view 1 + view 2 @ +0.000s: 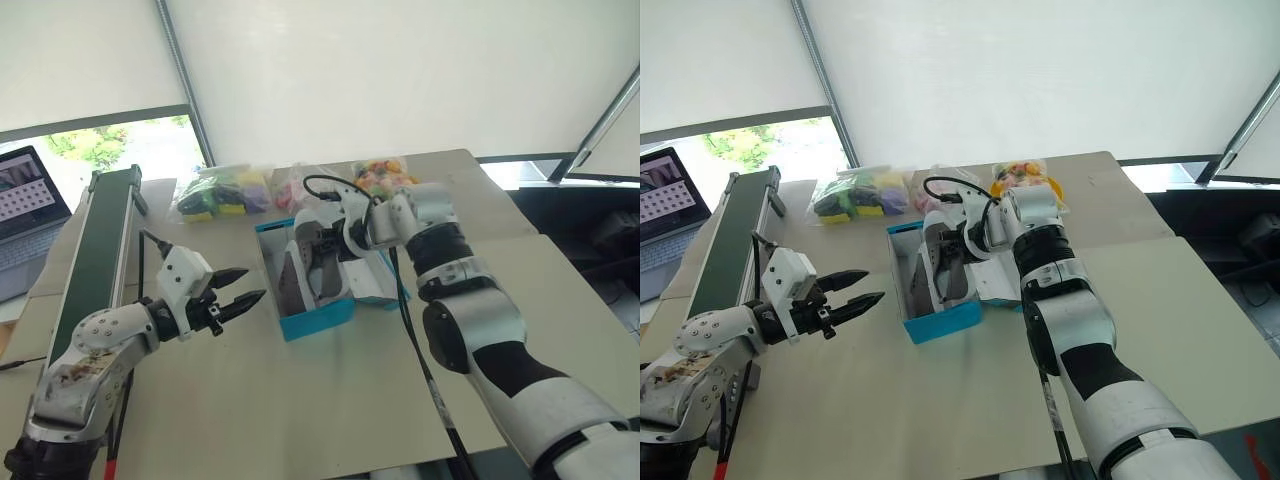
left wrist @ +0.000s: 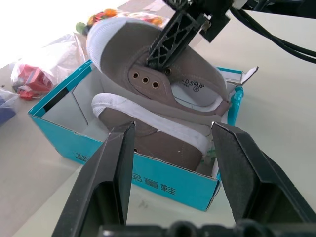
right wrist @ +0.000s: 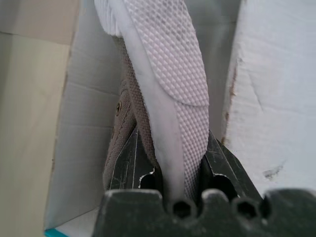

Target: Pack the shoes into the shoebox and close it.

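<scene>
- Your right gripper (image 1: 335, 245) pinches the second sneaker (image 2: 163, 64) by its sole, lowering it into the turquoise shoebox (image 1: 318, 322) beside its mate (image 2: 148, 136).
- Your left gripper (image 1: 240, 287) waits nearby, fingers spread.

Open counter (image 1: 300, 400) between my left gripper (image 1: 243, 286) and the shoebox (image 1: 316, 322); free approach there. Box mouth is crowded: one shoe (image 2: 148, 133) lies inside, my right gripper (image 1: 330, 240) holds the second shoe (image 2: 163, 69) over it. Bags (image 1: 222, 190) block the far side, conveyor (image 1: 105, 250) the left.
</scene>
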`<action>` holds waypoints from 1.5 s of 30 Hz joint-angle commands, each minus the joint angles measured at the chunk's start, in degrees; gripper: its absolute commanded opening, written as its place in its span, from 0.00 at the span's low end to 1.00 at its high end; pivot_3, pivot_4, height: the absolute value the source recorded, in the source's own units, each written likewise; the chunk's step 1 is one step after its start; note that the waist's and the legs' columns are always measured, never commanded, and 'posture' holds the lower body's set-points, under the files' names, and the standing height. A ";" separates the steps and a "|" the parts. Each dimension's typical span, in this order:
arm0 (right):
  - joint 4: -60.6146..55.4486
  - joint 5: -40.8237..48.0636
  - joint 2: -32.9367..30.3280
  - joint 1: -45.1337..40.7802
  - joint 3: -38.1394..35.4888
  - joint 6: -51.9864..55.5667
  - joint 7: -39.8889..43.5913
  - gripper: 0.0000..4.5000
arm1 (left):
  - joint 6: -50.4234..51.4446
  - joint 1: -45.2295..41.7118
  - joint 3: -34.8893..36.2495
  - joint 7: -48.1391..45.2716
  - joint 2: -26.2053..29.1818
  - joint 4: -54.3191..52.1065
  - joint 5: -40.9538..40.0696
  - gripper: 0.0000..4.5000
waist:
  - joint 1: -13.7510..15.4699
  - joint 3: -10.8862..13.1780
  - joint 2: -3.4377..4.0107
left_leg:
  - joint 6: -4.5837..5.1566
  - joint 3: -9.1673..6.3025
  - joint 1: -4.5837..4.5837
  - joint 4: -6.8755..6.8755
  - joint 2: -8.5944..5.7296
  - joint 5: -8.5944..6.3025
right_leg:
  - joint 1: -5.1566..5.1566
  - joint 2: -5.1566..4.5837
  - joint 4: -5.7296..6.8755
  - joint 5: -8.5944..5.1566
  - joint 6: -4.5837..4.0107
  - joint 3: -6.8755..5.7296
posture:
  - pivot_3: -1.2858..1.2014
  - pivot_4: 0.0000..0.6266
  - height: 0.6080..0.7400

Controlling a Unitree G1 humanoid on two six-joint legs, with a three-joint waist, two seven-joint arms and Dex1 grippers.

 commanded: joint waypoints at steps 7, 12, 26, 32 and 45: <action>6.00 -6.12 2.40 2.21 4.97 -7.62 2.10 0.13 | -0.03 1.98 1.75 1.53 -0.45 -4.48 -0.94 0.58 | -0.52 -0.03 0.01 | 0.00 -0.01 0.05 0.02 -0.01 0.00 | 0.03 0.00 0.05 0.00 0.00 0.02 | 0.52 0.24 0.29; 12.37 -9.79 5.53 1.06 7.81 -14.79 4.43 0.13 | 0.27 2.60 1.79 2.34 -1.21 -5.16 -1.12 0.58 | -0.58 -0.05 0.03 | 0.00 -0.03 0.09 0.05 -0.01 0.00 | 0.04 0.01 0.14 0.00 0.00 0.02 | 0.52 0.24 0.29; 14.69 -9.04 4.93 -7.25 0.41 -19.60 5.46 0.68 | 0.75 1.93 1.30 2.93 -1.24 -4.93 -0.99 0.59 | -0.62 -0.03 0.06 | -0.05 -0.24 0.04 0.04 -0.04 0.02 | -0.06 0.09 0.26 0.00 0.00 -0.02 | 0.52 0.24 0.29; 1.37 -1.69 -3.06 -9.53 -7.54 -5.61 7.35 0.74 | 0.71 -1.09 0.05 2.05 -1.18 -2.62 -0.44 0.59 | -0.17 0.00 0.10 | -0.05 -0.50 -0.04 0.03 -0.19 0.03 | -0.02 0.08 0.26 0.00 0.00 -0.03 | 0.52 0.24 0.29; -62.79 21.76 -17.79 31.21 -20.00 17.60 17.17 0.23 | -1.39 -9.28 -3.92 -3.27 -0.53 6.55 1.21 0.59 | 2.31 -0.03 0.06 | 0.03 -0.51 -0.09 0.11 -0.22 -0.02 | 0.15 -0.08 0.14 0.01 0.02 -0.08 | 0.52 0.24 0.29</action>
